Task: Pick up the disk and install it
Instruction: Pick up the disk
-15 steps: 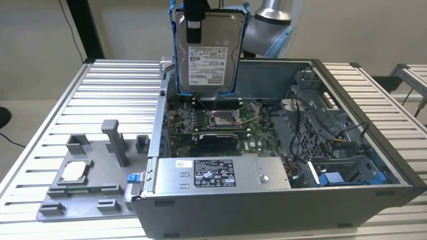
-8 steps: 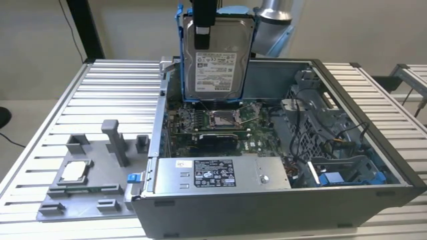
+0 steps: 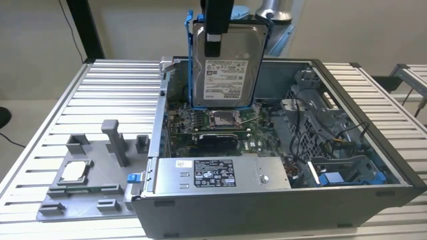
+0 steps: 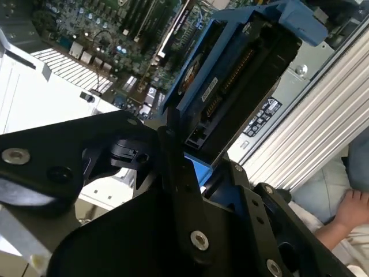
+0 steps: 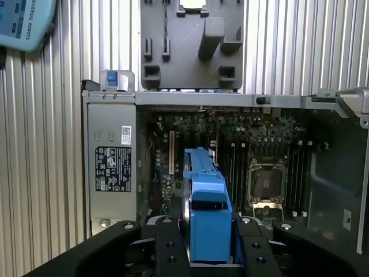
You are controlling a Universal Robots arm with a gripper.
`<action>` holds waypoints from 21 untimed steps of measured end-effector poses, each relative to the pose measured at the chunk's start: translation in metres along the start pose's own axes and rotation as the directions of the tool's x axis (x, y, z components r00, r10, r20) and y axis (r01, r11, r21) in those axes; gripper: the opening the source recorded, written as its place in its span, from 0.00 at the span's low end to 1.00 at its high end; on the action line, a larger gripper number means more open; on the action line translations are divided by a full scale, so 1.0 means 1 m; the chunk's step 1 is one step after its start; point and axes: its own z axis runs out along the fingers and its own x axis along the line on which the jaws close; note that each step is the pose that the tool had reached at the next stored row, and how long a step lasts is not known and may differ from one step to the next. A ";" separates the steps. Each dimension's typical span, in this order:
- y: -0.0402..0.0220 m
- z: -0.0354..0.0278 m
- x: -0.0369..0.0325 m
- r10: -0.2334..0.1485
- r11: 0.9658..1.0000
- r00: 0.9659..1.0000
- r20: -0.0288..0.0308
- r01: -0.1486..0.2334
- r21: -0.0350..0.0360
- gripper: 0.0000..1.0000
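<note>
My claw [image 3: 213,47] is black. The disk [image 3: 233,42] is silver, with a white label [image 3: 225,75] and a blue frame [image 3: 189,60]. Under the disk, the board [image 3: 257,145] is dark green, the case [image 3: 267,210] is grey, and the table [image 3: 113,85] has shiny grey stripes.

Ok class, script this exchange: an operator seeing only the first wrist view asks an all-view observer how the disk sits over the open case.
Observer: In the exterior view the disk hangs upright over the open case, its top well above the rim.
Operator: Which face shows?
Observer: Its white label faces that camera.
Operator: Anyone nearby?
Observer: In the second wrist view, a person's hand shows beyond the table edge.
</note>
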 end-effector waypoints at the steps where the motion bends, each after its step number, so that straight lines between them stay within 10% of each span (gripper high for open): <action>1: -0.0019 0.0000 0.0028 0.000 1.000 1.000 0.000 0.000 0.000 0.00; 21: -0.0472 -0.0005 0.0463 0.000 1.000 1.000 0.000 0.000 -0.002 0.00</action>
